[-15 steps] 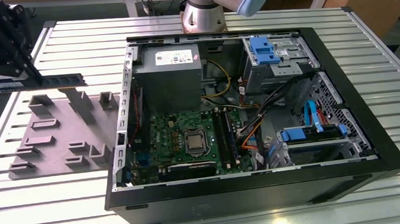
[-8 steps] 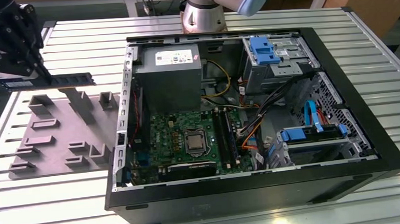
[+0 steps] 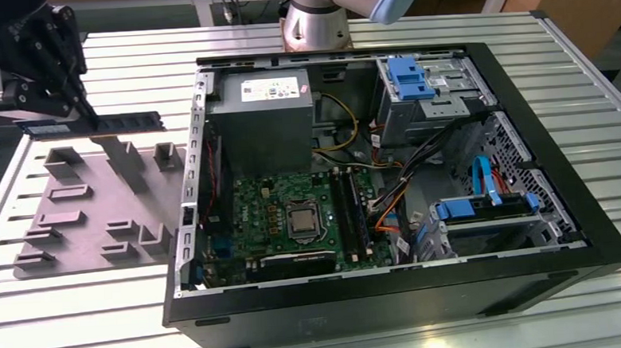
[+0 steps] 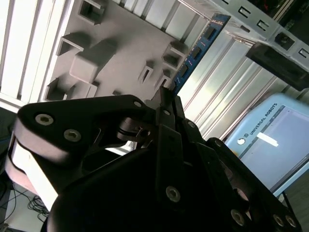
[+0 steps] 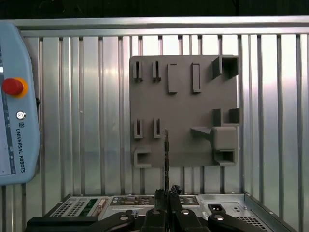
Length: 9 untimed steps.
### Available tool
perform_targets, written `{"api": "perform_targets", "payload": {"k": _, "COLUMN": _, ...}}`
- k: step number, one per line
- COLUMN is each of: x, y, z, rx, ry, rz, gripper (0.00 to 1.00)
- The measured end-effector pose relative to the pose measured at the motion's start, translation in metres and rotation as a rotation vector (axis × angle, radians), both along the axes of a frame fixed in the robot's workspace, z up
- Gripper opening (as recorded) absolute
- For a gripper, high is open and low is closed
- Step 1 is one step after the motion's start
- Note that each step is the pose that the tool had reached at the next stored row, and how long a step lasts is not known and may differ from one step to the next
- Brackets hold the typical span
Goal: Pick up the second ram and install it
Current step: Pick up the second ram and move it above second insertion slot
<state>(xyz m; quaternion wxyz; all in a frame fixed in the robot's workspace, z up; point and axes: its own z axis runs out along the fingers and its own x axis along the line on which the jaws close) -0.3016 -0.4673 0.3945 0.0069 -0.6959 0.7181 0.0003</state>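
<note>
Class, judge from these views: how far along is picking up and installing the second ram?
Done: the end effector is shut on the long, thin dark-blue ram stick. In hand: the stick is held over the grey moulded holder tray, outside the open black computer case. Left: it is not yet seated in the green motherboard inside that case.

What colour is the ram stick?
The ram stick is dark blue with black chips; the second wrist view shows it best.
</note>
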Motion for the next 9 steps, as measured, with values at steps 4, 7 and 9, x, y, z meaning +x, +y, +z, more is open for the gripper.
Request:
{"api": "perform_targets", "payload": {"k": 4, "x": 0.0076, "y": 0.0000, "z": 0.0000, "rx": 0.0000, "ry": 0.0001, "rz": 0.000, "gripper": 0.14}}
{"api": "perform_targets", "payload": {"k": 7, "x": 0.0128, "y": 0.0000, "z": 0.0000, "rx": 0.0000, "ry": 0.0000, "rz": 0.000, "gripper": 0.14}}
{"api": "perform_targets", "payload": {"k": 9, "x": 0.0159, "y": 0.0000, "z": 0.0000, "rx": -0.0001, "ry": 0.0001, "rz": 0.000, "gripper": 0.14}}
